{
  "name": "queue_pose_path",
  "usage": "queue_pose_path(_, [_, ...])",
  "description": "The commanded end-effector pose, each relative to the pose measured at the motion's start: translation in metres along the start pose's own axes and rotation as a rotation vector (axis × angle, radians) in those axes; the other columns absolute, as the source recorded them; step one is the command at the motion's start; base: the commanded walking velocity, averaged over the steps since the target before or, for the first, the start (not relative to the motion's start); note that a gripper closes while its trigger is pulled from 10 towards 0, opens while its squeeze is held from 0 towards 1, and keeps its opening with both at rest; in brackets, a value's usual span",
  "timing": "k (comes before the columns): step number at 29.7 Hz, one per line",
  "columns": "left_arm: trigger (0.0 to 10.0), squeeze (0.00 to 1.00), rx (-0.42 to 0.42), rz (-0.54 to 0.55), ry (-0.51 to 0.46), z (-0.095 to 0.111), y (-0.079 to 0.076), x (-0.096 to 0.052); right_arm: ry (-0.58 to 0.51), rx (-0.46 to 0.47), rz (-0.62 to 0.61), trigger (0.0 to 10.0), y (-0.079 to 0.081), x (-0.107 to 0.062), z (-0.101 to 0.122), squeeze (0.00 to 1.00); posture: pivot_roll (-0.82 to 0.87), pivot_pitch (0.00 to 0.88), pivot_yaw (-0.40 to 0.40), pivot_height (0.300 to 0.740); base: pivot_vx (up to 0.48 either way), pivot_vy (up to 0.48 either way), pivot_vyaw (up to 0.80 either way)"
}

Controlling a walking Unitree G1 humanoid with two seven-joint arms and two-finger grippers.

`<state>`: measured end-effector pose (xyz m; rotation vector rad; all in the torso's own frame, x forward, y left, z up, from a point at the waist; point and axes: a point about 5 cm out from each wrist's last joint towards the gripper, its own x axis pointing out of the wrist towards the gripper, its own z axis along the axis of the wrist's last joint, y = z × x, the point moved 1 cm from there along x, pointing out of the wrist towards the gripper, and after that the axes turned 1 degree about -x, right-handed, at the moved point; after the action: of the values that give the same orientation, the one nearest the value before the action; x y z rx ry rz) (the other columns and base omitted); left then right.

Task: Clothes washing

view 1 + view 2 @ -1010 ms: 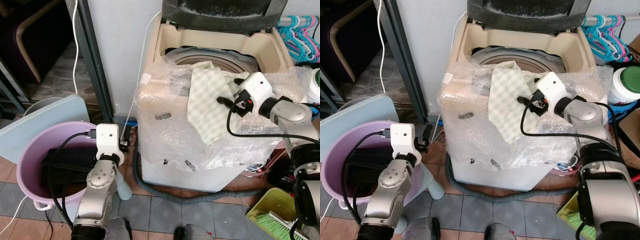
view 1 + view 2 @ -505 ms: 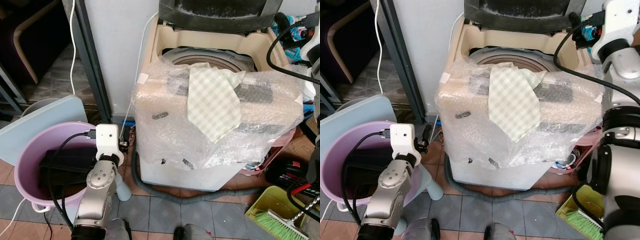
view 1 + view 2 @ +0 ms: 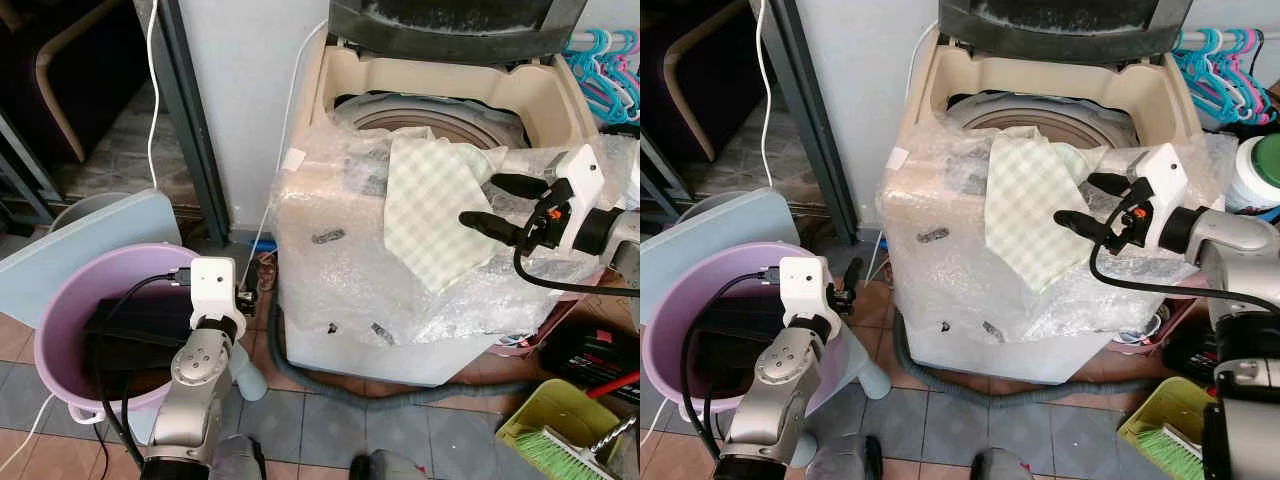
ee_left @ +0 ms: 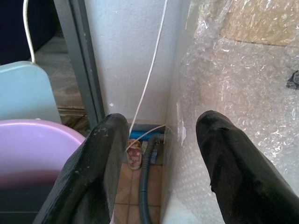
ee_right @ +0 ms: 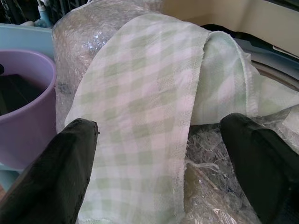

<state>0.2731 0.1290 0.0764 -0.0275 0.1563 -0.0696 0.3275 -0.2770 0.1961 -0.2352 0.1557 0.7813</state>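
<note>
Draping over the bubble-wrapped washing machine's (image 3: 350, 270) front rim, its top end at the drum's opening, the green checked cloth (image 3: 430, 215) lay before the right gripper (image 3: 505, 208), fingers spread for a grab.

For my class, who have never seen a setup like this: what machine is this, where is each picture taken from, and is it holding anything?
This is a walking humanoid robot with two silver arms, each ending in two long black fingers. The two wide pictures come from cameras in its head, looking down. The other two come from cameras on each wrist, looking along the fingers. In front stands a top-loading washing machine wrapped in bubble wrap, lid up, with a green checked cloth draped over its front edge. The right gripper is open beside the cloth, holding nothing. The left gripper is open too, low by a purple tub with dark items inside.
</note>
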Motion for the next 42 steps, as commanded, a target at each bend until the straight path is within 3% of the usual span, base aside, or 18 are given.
queue_pose_path(1, [10.0, 0.0, 0.003, -0.008, 0.004, 0.0, 0.002, -0.001, -0.032, 0.005, 0.025, 10.0, -0.001, -0.01, 0.013, 0.05, -0.06, 0.045, -0.002, 0.74, 0.0, 0.0, 0.0])
queue_pose_path(2, [10.0, 0.0, 0.004, -0.008, 0.007, 0.0, 0.004, -0.002, -0.036, 0.034, 0.048, 10.0, 0.002, -0.015, 0.013, 0.0, -0.06, 0.045, -0.002, 0.74, 0.0, 0.0, 0.0])
queue_pose_path(6, [10.0, 0.0, 0.01, -0.007, 0.022, -0.003, 0.007, -0.003, -0.001, 0.162, 0.197, 10.0, 0.025, -0.035, 0.005, 0.0, -0.07, 0.045, -0.001, 0.74, 0.0, 0.0, 0.0])
queue_pose_path(10, [10.0, 0.0, 0.01, -0.044, 0.032, -0.005, 0.001, -0.002, 0.091, 0.198, 0.274, 10.0, 0.046, -0.039, -0.015, 0.0, -0.08, 0.047, 0.0, 0.74, 0.0, 0.0, 0.0])
queue_pose_path(14, [10.0, 0.0, 0.048, -0.087, 0.047, -0.008, -0.006, -0.004, 0.167, 0.235, 0.304, 10.0, 0.066, -0.032, -0.041, 0.0, -0.08, 0.051, 0.007, 0.74, 0.0, 0.0, 0.0])
queue_pose_path(19, [10.0, 0.0, 0.052, -0.069, 0.052, -0.009, -0.001, -0.004, 0.108, 0.237, 0.228, 10.0, 0.077, -0.008, -0.048, 0.0, -0.07, 0.055, 0.01, 0.74, 0.0, -0.194, 0.0])
queue_pose_path(22, [10.0, 0.0, 0.065, -0.052, 0.049, -0.008, 0.001, -0.002, 0.15, 0.24, 0.25, 10.0, 0.093, 0.0, -0.062, 0.0, -0.07, 0.056, 0.013, 0.74, 0.0, -0.4, 0.0])
queue_pose_path(32, [10.0, 0.0, 0.074, -0.049, 0.057, -0.011, -0.001, -0.003, 0.146, 0.211, 0.295, 10.0, 0.105, 0.008, -0.066, 0.0, -0.07, 0.054, 0.015, 0.74, 0.0, -0.475, 0.48])
queue_pose_path(42, [10.0, 0.0, 0.073, -0.041, 0.062, -0.011, -0.001, 0.0, 0.25, 0.227, 0.298, 10.0, 0.113, 0.02, -0.089, 0.0, -0.06, 0.049, 0.021, 0.74, 0.0, -0.052, 0.11])
